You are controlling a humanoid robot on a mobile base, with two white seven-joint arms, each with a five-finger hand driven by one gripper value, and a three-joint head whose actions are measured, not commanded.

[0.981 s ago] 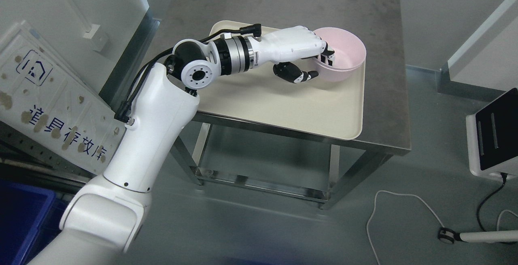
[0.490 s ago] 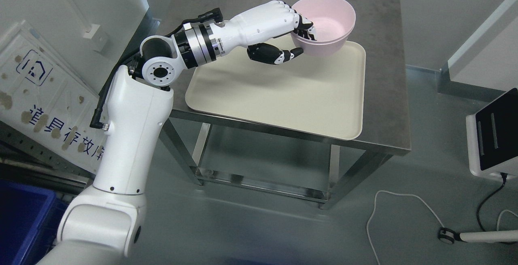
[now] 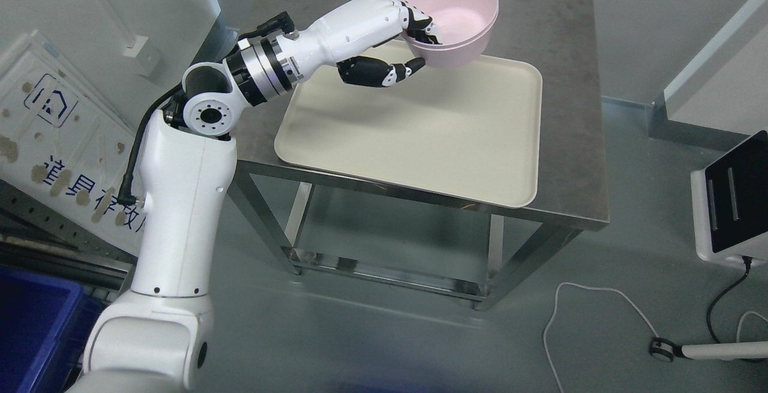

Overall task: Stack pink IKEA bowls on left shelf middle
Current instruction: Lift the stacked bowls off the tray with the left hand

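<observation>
We see the left arm (image 3: pixel 180 201) rising from lower left, elbow bent, forearm reaching up and right; the left hand (image 3: pixel 390 39) has fingers (image 3: pixel 423 28) curled in a grip, thumb beneath.

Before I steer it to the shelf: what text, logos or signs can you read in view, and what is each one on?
"道具存放库", partly blotched, on the white sign board at left, under a blue house logo.
Pink bowl, cream tray, steel table: no print visible.
Black screen at right: only two pale bars.
</observation>
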